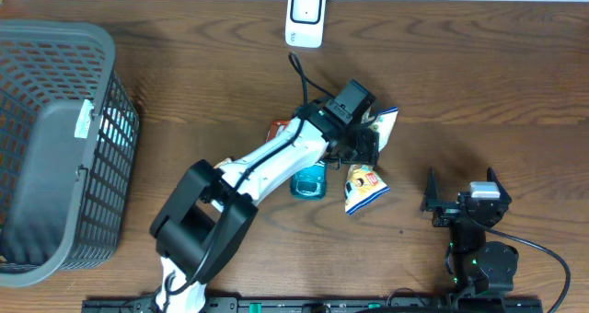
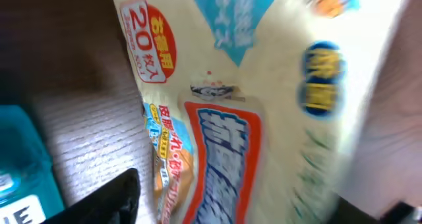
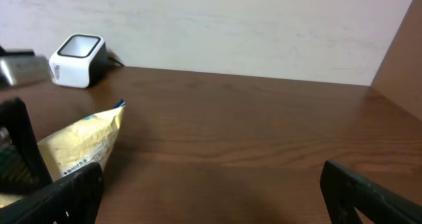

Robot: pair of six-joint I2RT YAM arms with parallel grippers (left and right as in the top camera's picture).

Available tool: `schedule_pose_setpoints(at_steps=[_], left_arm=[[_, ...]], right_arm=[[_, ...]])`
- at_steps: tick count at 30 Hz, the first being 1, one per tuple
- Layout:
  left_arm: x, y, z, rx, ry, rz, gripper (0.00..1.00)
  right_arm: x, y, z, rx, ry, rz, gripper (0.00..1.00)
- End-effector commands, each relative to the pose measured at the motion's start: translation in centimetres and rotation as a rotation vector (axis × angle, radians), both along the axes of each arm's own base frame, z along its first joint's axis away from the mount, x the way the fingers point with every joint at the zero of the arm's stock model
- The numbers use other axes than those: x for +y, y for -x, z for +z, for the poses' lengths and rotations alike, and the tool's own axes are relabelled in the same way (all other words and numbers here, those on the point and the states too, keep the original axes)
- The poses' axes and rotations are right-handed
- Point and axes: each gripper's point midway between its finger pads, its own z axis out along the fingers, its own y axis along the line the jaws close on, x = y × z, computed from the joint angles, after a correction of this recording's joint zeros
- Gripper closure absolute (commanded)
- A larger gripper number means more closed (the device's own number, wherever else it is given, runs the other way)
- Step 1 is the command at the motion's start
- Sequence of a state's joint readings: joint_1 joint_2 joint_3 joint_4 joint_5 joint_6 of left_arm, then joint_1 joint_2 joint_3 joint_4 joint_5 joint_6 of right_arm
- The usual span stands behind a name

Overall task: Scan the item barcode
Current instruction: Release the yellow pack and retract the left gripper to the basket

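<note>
The left claw hangs over the packet with its jaws apart. In the wrist view, its left finger stands just clear of the packet's edge, with bare wood between. The left arm reaches from its base at 7 o'clock out toward 1 o'clock, wrist bent down at mid-table. The packet lies under it, its long axis running from 1 o'clock to 7 o'clock. A teal item sits just beside it at 9 o'clock. The scanner stands at 12 o'clock by the table's far edge. Open wood lies toward 3 o'clock, where the right claw waits wide open. The basket fills the 9 o'clock edge.
</note>
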State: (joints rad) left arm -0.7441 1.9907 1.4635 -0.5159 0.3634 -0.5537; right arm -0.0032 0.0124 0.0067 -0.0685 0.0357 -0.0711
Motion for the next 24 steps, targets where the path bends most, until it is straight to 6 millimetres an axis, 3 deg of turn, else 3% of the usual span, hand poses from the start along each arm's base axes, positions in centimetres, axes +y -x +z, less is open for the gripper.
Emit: schedule_pose_setpoints(at_steps=[1, 3, 4, 6, 8, 11, 13, 18, 21, 22, 23, 24], left_arm=[[0.3, -2.2, 7.9, -0.143, 0.115, 0.037, 0.27], [1.4, -3.0, 11.0, -0.205, 0.151, 0.063, 0.26], [2.8, -3.7, 13.7, -0.267, 0.171, 0.097, 0.23], [4.4, -4.3, 16.3, -0.339, 0.179, 0.120, 0.21], [6.8, -4.9, 19.3, -0.434, 0.174, 0.160, 0.18], [12.2, -6.3, 23.9, -0.606, 0.106, 0.284, 0.08], [17.8, -7.1, 27.3, -0.749, -0.005, 0.409, 0.00], [32.9, -6.4, 33.0, -0.920, -0.219, 0.822, 0.02], [40.7, -4.8, 33.0, -0.879, -0.287, 1.055, 0.02], [46.1, -3.3, 31.4, -0.787, -0.317, 1.262, 0.02], [49.2, -2.0, 29.9, -0.707, -0.326, 1.408, 0.02], [50.8, -1.2, 28.8, -0.653, -0.329, 1.490, 0.02]], right_arm=[[0.1, 0.0, 0.0, 0.000, 0.012, 0.004, 0.01], [0.1, 0.0, 0.0, 0.000, 0.012, 0.005, 0.01], [0.1, 0.0, 0.0, 0.000, 0.012, 0.005, 0.01], [0.1, 0.0, 0.0, 0.000, 0.012, 0.005, 0.01], [0.1, 0.0, 0.0, 0.000, 0.012, 0.005, 0.01], [0.1, 0.0, 0.0, 0.000, 0.012, 0.005, 0.01], [0.1, 0.0, 0.0, 0.000, 0.012, 0.005, 0.01], [0.1, 0.0, 0.0, 0.000, 0.012, 0.005, 0.01], [0.1, 0.0, 0.0, 0.000, 0.012, 0.005, 0.01], [0.1, 0.0, 0.0, 0.000, 0.012, 0.004, 0.01], [0.1, 0.0, 0.0, 0.000, 0.012, 0.005, 0.01], [0.1, 0.0, 0.0, 0.000, 0.012, 0.005, 0.01]])
